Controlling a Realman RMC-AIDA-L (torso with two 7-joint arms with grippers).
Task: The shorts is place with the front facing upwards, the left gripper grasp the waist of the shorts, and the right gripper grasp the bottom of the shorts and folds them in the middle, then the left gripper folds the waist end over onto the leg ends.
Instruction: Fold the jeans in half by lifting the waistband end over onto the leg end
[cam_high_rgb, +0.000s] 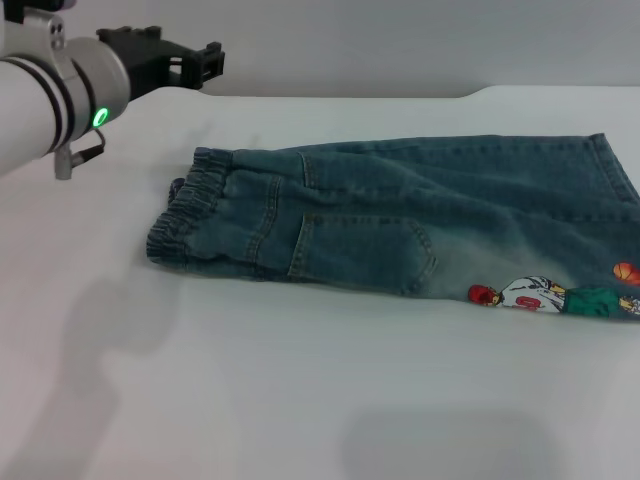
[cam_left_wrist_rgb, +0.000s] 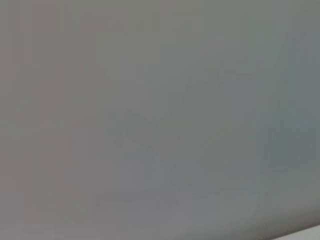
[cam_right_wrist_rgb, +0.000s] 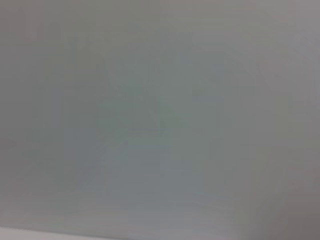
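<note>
The blue denim shorts (cam_high_rgb: 400, 210) lie flat on the white table (cam_high_rgb: 300, 400), folded in half lengthwise into one leg's width. The puckered waist of the shorts (cam_high_rgb: 185, 225) points left. The bottom of the shorts, its leg ends (cam_high_rgb: 615, 170), reaches the head view's right edge, with the cartoon patch (cam_high_rgb: 545, 295) on the near side. My left gripper (cam_high_rgb: 200, 64) hangs open and empty, high at the back left, well clear of the waist. The right gripper is out of view. Both wrist views show only a plain pale grey surface.
A stitched pocket (cam_high_rgb: 365, 250) faces up in the middle of the cloth. The table's far edge (cam_high_rgb: 350, 97) runs just behind the shorts. Bare tabletop spreads in front of the shorts and to their left.
</note>
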